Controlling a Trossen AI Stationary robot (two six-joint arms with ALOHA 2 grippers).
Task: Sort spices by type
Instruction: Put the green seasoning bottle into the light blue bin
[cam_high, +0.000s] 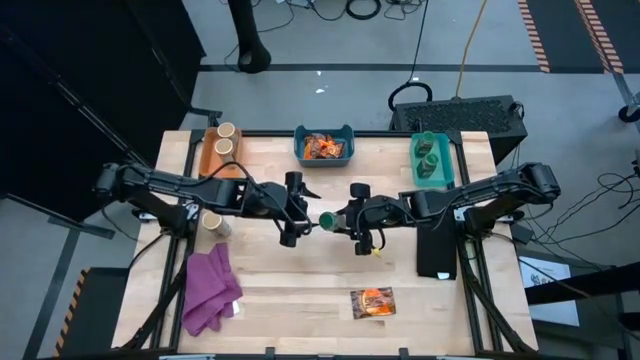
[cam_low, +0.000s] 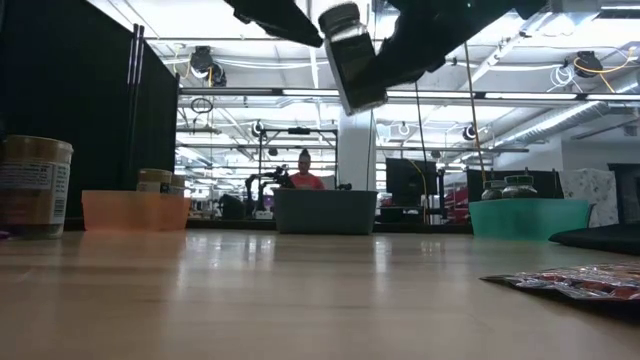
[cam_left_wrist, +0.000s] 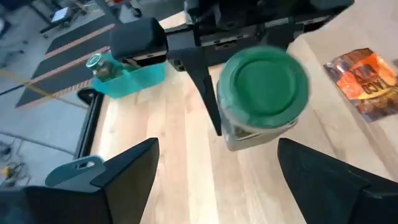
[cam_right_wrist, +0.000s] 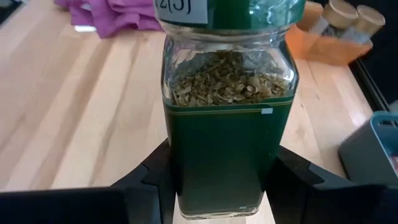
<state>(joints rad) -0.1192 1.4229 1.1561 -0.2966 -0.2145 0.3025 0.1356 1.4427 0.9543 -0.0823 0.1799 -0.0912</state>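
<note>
Above the middle of the table hangs a small jar with a green lid, dried herbs and a dark-green label; my right gripper is shut on it. In the low view the jar sits high over the tabletop, tilted. My left gripper faces the jar's lid from the table's left, open, its fingers standing wide apart short of the jar. A tan jar stands on the table at the left. A printed packet lies flat near the front edge. My right gripper pinches the jar's lower body, at the dark-green label near the base, between its two fingers. The fingers come from the table's right, slanting down. The jar is lifted clear and tilted, its lid pointing away from the gripper toward the left arm.
Along the far edge stand an orange bin with tan jars, a blue bin with packets and a teal bin with green jars. A purple cloth lies front left. A black slab lies at the right.
</note>
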